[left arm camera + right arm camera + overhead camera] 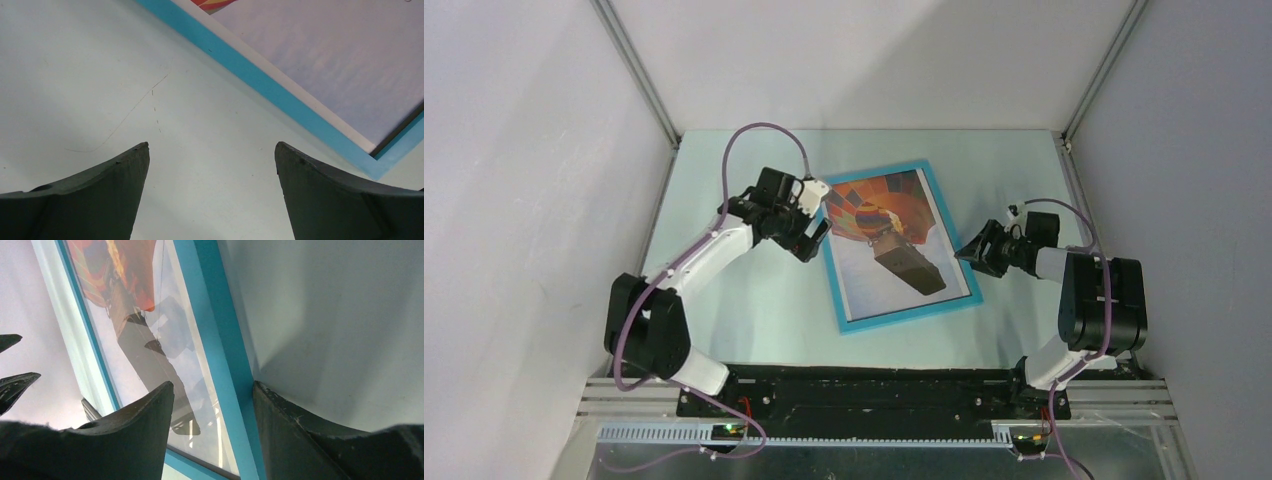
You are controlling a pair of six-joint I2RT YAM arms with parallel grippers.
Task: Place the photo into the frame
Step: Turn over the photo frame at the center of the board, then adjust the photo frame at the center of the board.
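Blue frame [909, 314] holds photo [894, 235], centre | left jaws wide, empty | right jaws part-open over right rail | risk: may snag, drag frame

Looks down past the right gripper [214, 386], jaws apart. Shows a blue bar of the frame [220, 340] running between the fingers [125, 440], contact unclear. Inside the frame, the photo [135, 340]: orange-red balloon, brown basket, pale sky, reflections lying across it. Right of the frame, pale table [340, 315]. Beyond the frame's far bar, two dark tips [15, 382], too cropped to identify.
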